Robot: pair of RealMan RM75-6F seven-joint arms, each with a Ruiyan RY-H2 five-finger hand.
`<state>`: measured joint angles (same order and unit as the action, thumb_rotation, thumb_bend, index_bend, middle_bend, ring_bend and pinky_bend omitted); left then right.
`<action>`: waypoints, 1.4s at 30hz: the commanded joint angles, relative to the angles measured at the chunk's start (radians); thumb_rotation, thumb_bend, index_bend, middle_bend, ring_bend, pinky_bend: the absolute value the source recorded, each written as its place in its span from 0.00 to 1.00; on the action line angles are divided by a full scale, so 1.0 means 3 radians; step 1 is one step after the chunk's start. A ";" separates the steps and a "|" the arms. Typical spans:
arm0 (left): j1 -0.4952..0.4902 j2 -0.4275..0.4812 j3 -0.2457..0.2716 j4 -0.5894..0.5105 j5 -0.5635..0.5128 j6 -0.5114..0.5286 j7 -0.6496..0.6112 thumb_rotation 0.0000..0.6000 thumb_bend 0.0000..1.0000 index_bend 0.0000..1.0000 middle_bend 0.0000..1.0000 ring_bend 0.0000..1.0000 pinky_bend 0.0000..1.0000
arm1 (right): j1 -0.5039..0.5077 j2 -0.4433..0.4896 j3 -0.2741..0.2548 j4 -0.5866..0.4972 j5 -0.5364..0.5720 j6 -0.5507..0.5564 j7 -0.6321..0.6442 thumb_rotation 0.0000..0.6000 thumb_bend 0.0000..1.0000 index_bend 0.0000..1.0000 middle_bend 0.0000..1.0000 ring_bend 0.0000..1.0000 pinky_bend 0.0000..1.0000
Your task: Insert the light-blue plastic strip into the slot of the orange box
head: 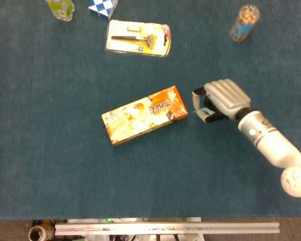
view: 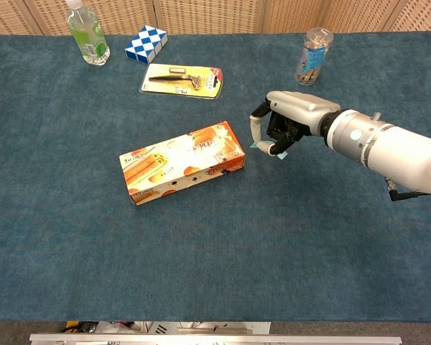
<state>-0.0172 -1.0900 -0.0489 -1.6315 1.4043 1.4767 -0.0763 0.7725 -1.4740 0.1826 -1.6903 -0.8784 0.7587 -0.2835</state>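
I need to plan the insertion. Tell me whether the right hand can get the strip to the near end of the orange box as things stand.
Probably yes. The right hand holds the light-blue strip just beside the orange box, with only bare table between them. The slot itself is not discernible.

head overhead, chest oblique, table (head: pixel 50 165) shared

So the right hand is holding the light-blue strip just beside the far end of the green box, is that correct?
Not quite: the box is orange, not green, as the chest view shows. The right hand does hold the light-blue strip just beside its far end.
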 commanded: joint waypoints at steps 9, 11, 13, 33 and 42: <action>0.0043 0.0022 0.0020 -0.0040 0.0025 0.0056 0.0008 1.00 0.35 0.08 0.27 0.29 0.30 | 0.0198 -0.0194 0.0263 0.0125 0.0220 -0.0316 0.0637 1.00 0.39 0.62 1.00 1.00 1.00; 0.0049 0.0025 0.0022 -0.0042 0.0022 0.0060 0.0008 1.00 0.35 0.08 0.27 0.29 0.30 | 0.0236 -0.0249 0.0280 0.0178 0.0269 -0.0333 0.0696 1.00 0.39 0.62 1.00 1.00 1.00; 0.0052 0.0026 0.0024 -0.0039 0.0020 0.0058 0.0005 1.00 0.35 0.08 0.27 0.29 0.30 | 0.0278 -0.0299 0.0295 0.0231 0.0340 -0.0366 0.0746 1.00 0.39 0.62 1.00 1.00 1.00; 0.0061 0.0033 0.0017 -0.0001 0.0014 0.0043 -0.0060 1.00 0.35 0.08 0.27 0.29 0.30 | 0.0598 -0.0619 0.0484 0.0611 0.0955 -0.0573 0.1282 1.00 0.39 0.61 1.00 1.00 1.00; 0.0046 0.0019 0.0011 0.0037 0.0008 0.0011 -0.0088 1.00 0.35 0.08 0.27 0.29 0.30 | 0.0740 -0.0692 0.0523 0.0697 0.1212 -0.0638 0.1395 1.00 0.39 0.58 1.00 1.00 1.00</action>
<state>-0.0032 -1.0843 -0.0456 -1.6208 1.4067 1.4802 -0.1025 0.9868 -1.6770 0.3374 -1.4875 -0.5280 0.5733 0.1278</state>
